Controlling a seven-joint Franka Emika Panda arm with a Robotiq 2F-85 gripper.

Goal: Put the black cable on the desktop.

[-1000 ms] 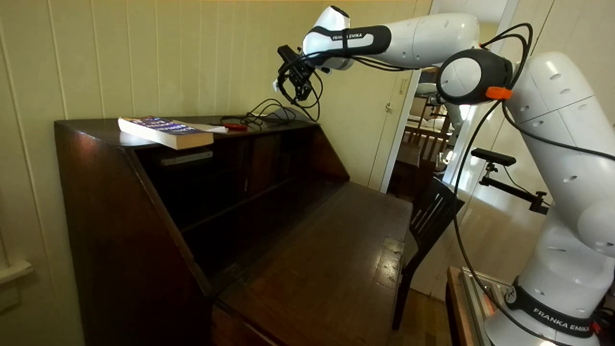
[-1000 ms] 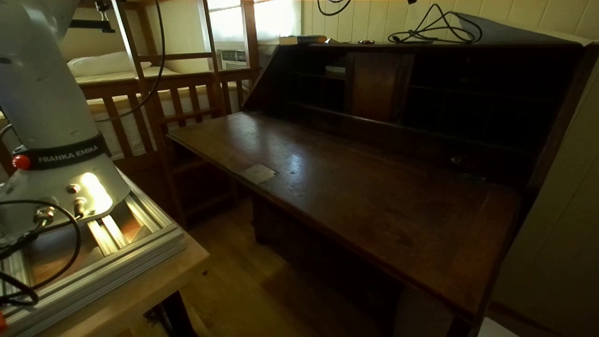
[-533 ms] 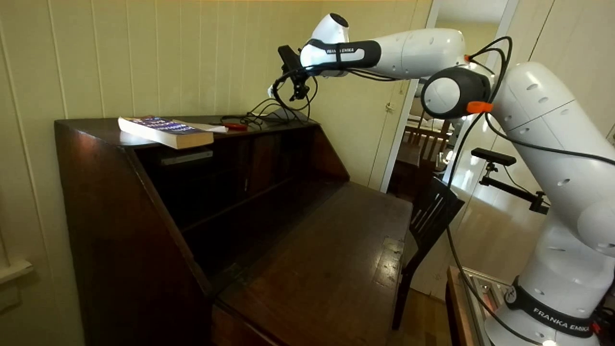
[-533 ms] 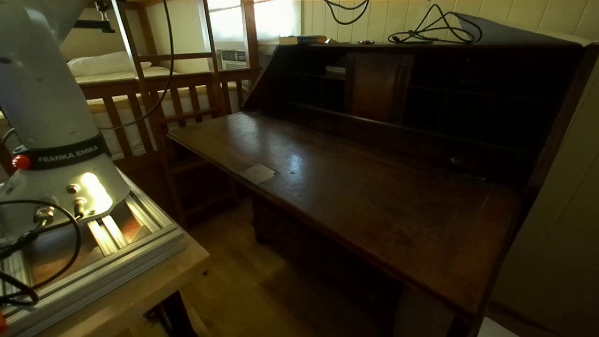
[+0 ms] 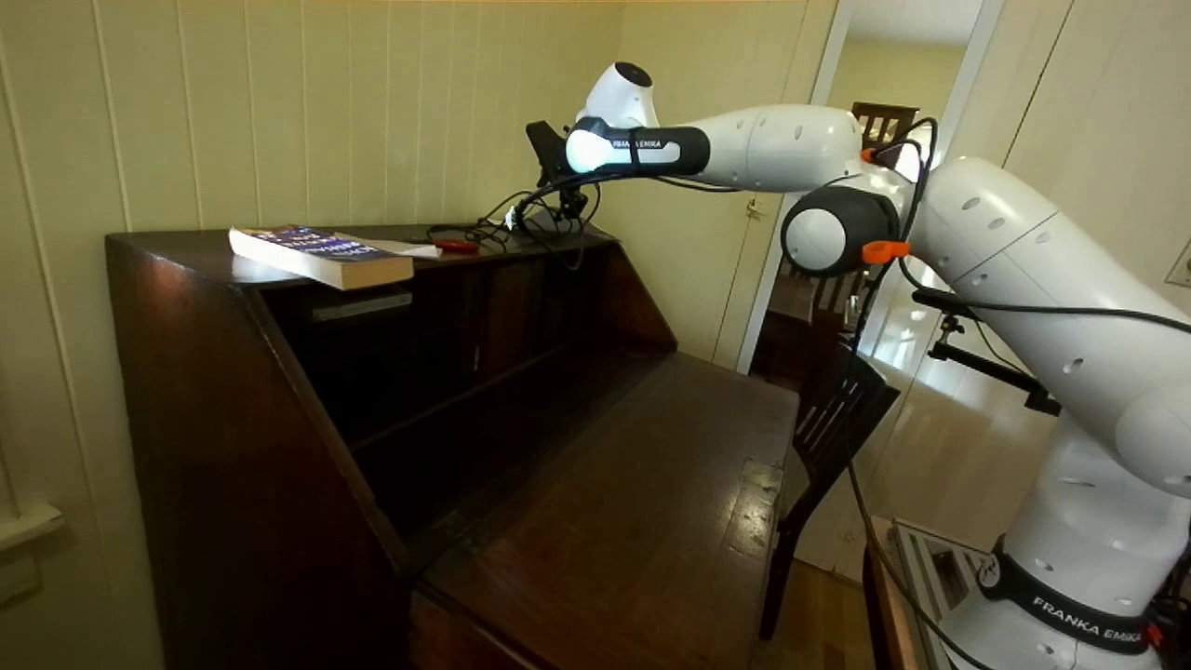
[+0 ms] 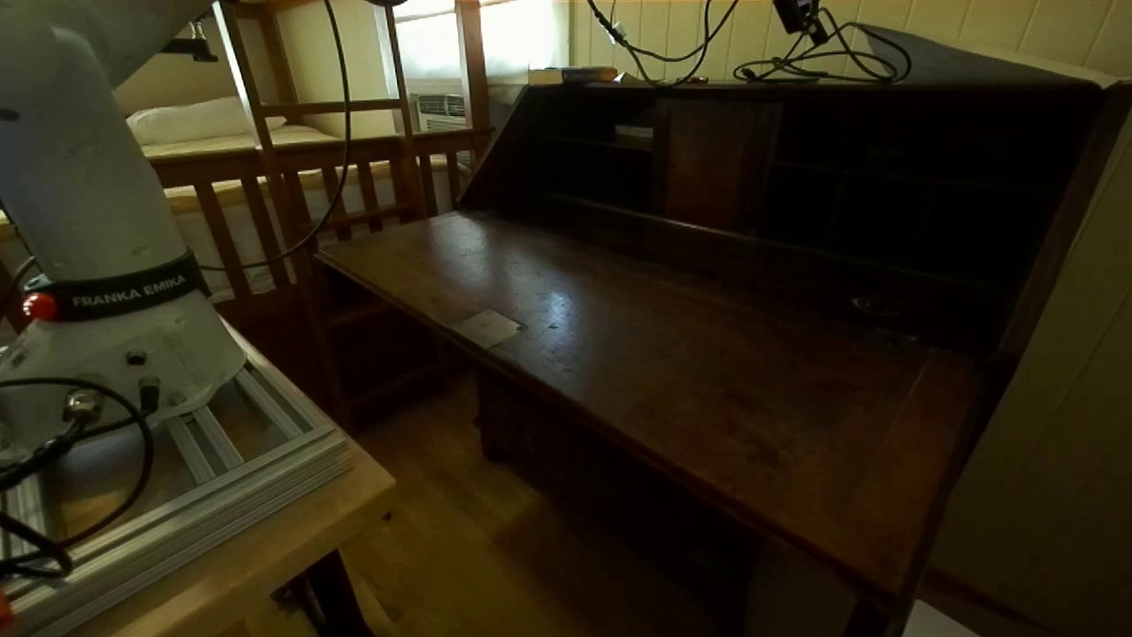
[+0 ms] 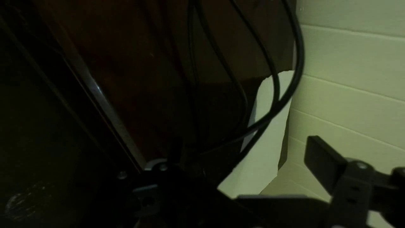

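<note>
The black cable [image 5: 479,228] lies in loose loops on the raised top shelf of the dark wooden desk. It also shows in an exterior view [image 6: 791,66], with one loop standing up. My gripper [image 5: 572,207] is low at the right end of that shelf, beside or over the cable; its lower part shows in an exterior view [image 6: 809,28]. In the wrist view the gripper [image 7: 248,155] has its fingers wide apart. Black cord loops [image 7: 270,61] run toward the gap, partly lost in shadow by the left finger. The desktop [image 6: 707,354] is the lower writing surface.
A thick book [image 5: 321,256], white paper [image 5: 409,248] and a red item [image 5: 456,246] lie on the shelf. A grey sheet-like thing [image 6: 955,62] stands behind the cable. The robot's own wiring [image 6: 672,59] hangs in loops. A paneled wall backs the shelf; a chair [image 5: 842,409] stands nearby.
The arm has come down, bringing the gripper from above the shelf to the cable's level. It now shows beside the cable in both exterior views. The cable shows no clear movement.
</note>
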